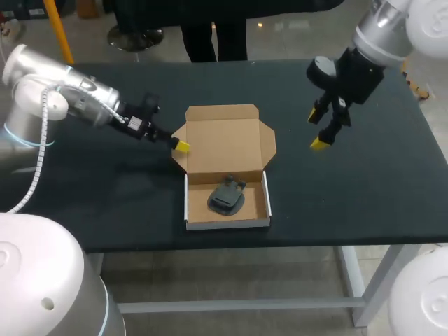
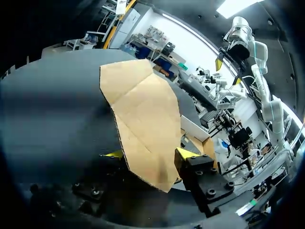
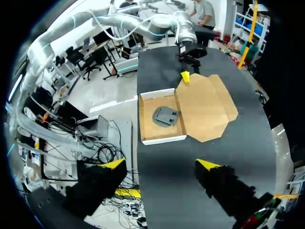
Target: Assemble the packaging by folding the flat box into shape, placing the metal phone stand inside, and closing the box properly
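- Nearest the robot on the black table (image 1: pixel 105 210) is the box (image 1: pixel 227 222). It's folded into a shallow tray and still wide open.
- The metal phone stand (image 1: pixel 226 197) is already inside. It's a dark grey lump lying flat on the tray floor, roughly in the middle.
- The lid (image 1: pixel 224 140) is hinged on the tray's far edge and lies back, plain brown inside face up. It has a small flap on each side and another along the far edge.
- The left gripper (image 1: pixel 180 145) comes in low from the left and sits right at the lid's left side flap. In the left wrist view that flap runs straight across its mouth. It isn't clamped on the cardboard yet; the flap is just sitting loose in there.
- The right gripper (image 1: pixel 317 129) is furthest out. It hangs in the air over the right part of the table, well clear of the box. Its two yellow-tipped fingers are spread wide and it has hold of nothing. From its own wrist view the whole box shows ahead of it, well apart.
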`<move>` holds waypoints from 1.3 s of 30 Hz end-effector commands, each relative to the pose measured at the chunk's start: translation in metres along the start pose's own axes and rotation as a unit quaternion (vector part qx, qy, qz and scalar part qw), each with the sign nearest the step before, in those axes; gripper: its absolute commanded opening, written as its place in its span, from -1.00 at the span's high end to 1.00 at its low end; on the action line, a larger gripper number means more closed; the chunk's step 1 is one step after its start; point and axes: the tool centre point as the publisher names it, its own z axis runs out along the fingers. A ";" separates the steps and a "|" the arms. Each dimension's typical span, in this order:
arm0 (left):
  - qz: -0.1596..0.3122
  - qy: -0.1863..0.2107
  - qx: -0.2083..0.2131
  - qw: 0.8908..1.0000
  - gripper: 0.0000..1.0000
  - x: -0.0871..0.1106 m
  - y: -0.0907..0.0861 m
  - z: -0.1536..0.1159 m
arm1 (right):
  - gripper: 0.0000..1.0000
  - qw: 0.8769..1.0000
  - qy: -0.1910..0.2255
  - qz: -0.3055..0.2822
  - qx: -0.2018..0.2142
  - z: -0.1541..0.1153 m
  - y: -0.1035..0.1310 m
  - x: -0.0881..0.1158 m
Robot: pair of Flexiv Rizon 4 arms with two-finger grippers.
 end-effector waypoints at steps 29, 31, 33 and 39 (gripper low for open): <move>0.038 0.031 0.031 0.998 0.46 0.021 -0.015 0.016 | -1.00 1.000 0.008 -0.005 0.011 0.000 0.003 0.000; 0.039 0.031 0.033 0.998 0.49 0.021 -0.015 0.016 | -1.00 1.000 0.008 -0.006 0.012 0.000 0.003 0.001; 0.040 0.032 0.034 0.998 0.51 0.022 -0.015 0.016 | -1.00 1.000 0.008 -0.006 0.012 0.000 0.003 0.001; 0.044 0.036 0.037 0.998 0.55 0.022 -0.015 0.016 | -1.00 1.000 0.010 -0.006 0.014 0.001 0.004 0.002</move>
